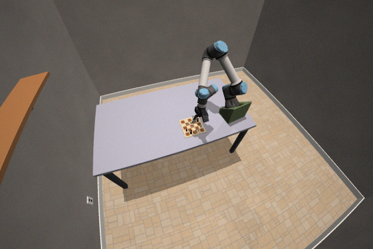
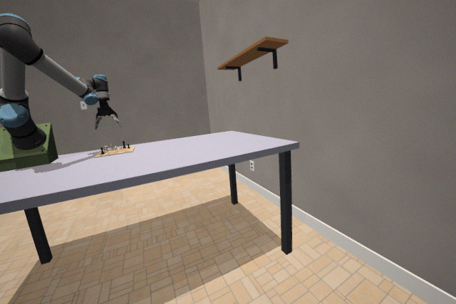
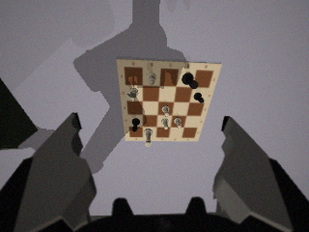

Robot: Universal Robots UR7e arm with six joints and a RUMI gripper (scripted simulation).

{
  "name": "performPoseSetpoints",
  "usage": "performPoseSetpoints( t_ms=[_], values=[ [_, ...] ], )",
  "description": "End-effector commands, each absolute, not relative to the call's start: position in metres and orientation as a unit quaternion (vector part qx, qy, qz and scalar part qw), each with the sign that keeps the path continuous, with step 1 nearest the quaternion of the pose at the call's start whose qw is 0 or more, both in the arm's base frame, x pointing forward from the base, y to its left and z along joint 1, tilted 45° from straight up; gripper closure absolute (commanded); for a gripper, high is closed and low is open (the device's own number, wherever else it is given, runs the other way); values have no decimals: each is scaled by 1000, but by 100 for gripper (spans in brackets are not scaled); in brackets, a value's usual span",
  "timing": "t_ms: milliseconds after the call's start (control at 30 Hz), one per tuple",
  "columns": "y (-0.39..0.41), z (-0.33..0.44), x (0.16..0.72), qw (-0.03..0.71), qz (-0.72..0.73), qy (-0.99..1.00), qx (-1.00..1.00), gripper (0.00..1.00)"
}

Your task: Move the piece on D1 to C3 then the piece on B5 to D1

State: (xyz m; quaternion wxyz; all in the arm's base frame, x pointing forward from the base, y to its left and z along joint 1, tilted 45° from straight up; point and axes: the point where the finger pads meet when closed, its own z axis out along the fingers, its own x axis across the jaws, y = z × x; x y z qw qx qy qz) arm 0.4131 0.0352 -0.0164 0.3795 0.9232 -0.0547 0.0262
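The small chessboard (image 1: 182, 124) (image 2: 125, 151) (image 3: 205, 77) lies flat on the grey table (image 1: 135, 125) (image 2: 184, 153), near the robot's base. Several white and black pieces stand on it, all upright as far as I can tell. In the wrist view a white piece (image 3: 148, 135) stands at the near edge, a black one (image 3: 135, 122) is beside it, and black pieces (image 3: 187, 77) cluster at the far right. The edge letters and numbers are too small to read. My gripper (image 1: 197, 116) (image 2: 106, 119) (image 3: 153, 115) is wide open and empty, hanging well above the board.
The green robot pedestal (image 1: 235, 112) (image 2: 26, 149) stands on the table's corner close to the board. An orange wall shelf (image 1: 18, 110) (image 2: 254, 54) hangs far from the board.
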Motion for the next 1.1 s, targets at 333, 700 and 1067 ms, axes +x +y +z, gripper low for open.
performPoseSetpoints(
  t_ms=[333,700,1067],
  values=[
    [63,12,413,380,25,-56,923,0],
    [63,12,413,380,25,-56,923,0],
    [63,12,413,380,25,-56,923,0]
  ],
)
